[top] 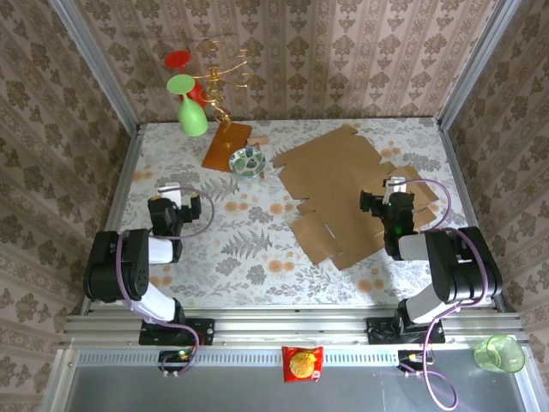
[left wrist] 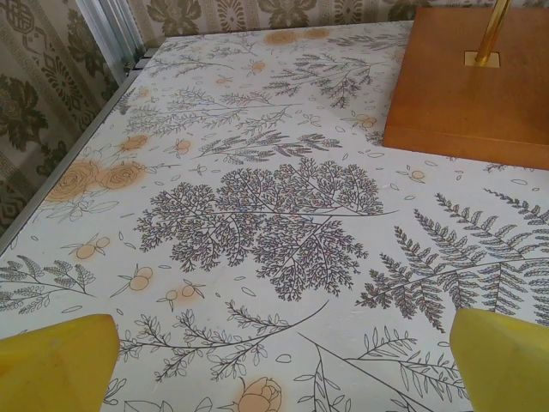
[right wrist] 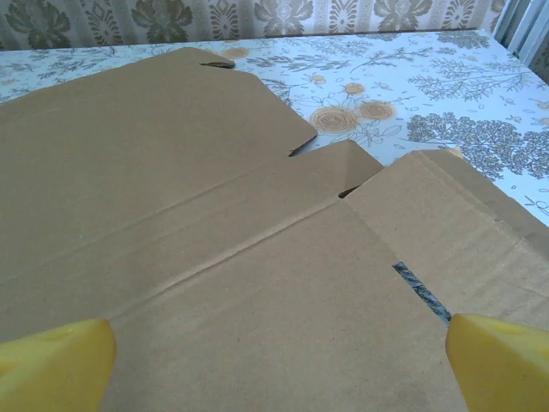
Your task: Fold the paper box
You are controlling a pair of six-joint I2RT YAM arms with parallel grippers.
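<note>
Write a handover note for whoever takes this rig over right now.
Left claw: open, empty, over bare tablecloth near the stand's wooden base.
Right claw: open, empty, over the paper box.
Paper box: flat die-cut sheet lying right of centre, flaps unfolded.
Done: no fold yet.
Left to do: every fold.

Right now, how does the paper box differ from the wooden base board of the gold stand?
The paper box is a dull brown, much larger sheet; the base board is smaller and orange-brown. The paper box shows creases and cut flaps; the base board is smooth and carries a gold rod. Both lie on the table.
</note>
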